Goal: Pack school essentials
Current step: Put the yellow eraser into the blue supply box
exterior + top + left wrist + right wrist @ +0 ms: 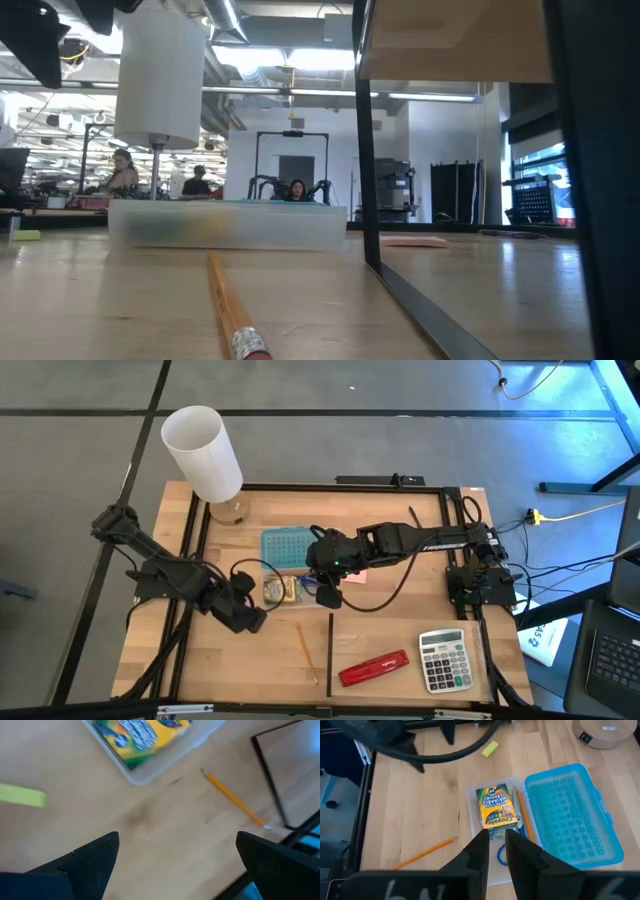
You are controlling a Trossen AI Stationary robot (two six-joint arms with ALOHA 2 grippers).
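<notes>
The yellow-green crayon box [495, 805] lies in a clear tray [471, 795] next to the tray's blue lid [570, 815]. An orange pencil [525, 817] and blue-handled scissors [501, 856] lie in the tray beside the crayon box. My right gripper [496, 845] hovers over the tray's near end, its fingers a narrow gap apart above the scissors' handle. My left gripper [177, 845] hangs open over bare table left of the tray [145, 770]. Another pencil [305, 650] and the yellow eraser [22, 795] lie on the table. The pink pad [355, 575] shows under the right arm.
A red stapler [375, 668] and a grey calculator [443, 658] sit near the table's near right corner. A white lamp [205, 450] stands at the far left corner. A thin dark bar [330, 650] lies near the loose pencil. People show in the room beyond the table.
</notes>
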